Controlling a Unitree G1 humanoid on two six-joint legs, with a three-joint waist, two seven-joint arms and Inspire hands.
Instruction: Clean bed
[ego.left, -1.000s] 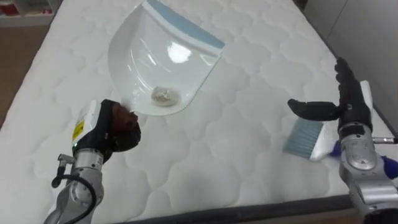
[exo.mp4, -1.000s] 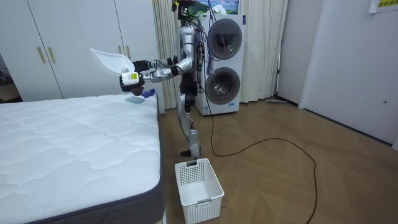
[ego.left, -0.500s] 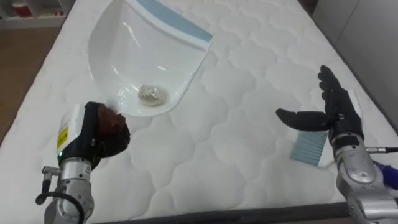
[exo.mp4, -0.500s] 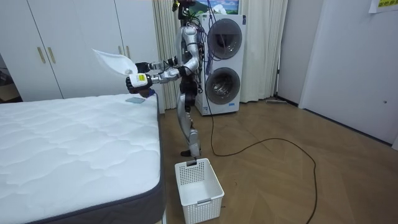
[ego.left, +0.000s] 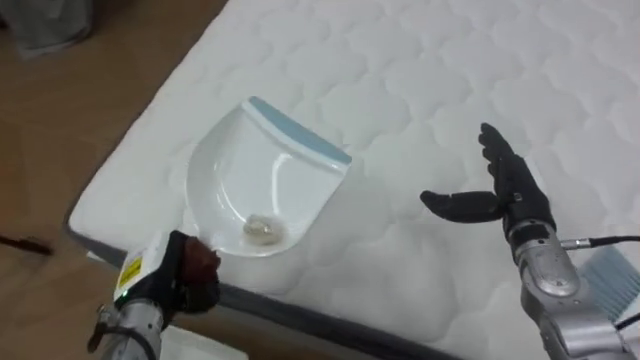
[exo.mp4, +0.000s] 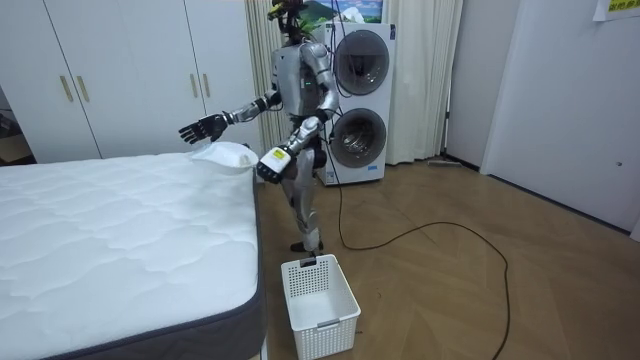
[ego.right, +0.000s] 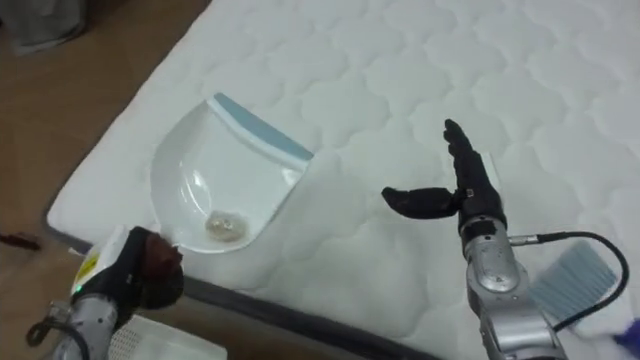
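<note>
Holding entry: dustpan (ego.left: 262, 185) gripped by the left robot hand (ego.left: 178, 283), whose fingers are curled tight round the handle. The handle is hidden inside that grip, so only its junction with the pan shows. Whether the pan rests on the mattress (ego.left: 420, 90) or hangs just above it cannot be told.

Dustpan: white plastic, a rounded scoop with a pale blue strip along the straight front lip. The lip is turned toward the middle of the mattress and the back of the scoop toward the left robot hand. It sits at the corner of the bed (exo.mp4: 110, 240) nearest the robot.

Contents: one small pale crumpled scrap (ego.left: 260, 229), low in the scoop near the handle end, too small to name.

Right robot hand (ego.left: 498, 193): spread wide, fingers straight, thumb out sideways, holding nothing. It is raised over the mattress, well apart from the dustpan.

Brush (ego.right: 572, 275): pale blue bristles, lying on the mattress beside the right forearm. Its handle end runs to the picture's edge and is hard to make out.

Mattress: white, quilted, with a dark band along the near edge. Bare quilting lies between the dustpan and the right robot hand and beyond both.

Surroundings: wooden floor (ego.left: 90, 110) on the robot's left of the bed. A white slatted basket (exo.mp4: 320, 292) stands on it beside the bed, near the robot's feet. The robot stands at the bed's corner before stacked washing machines (exo.mp4: 358, 100), and open floor stretches to the room view's right.
</note>
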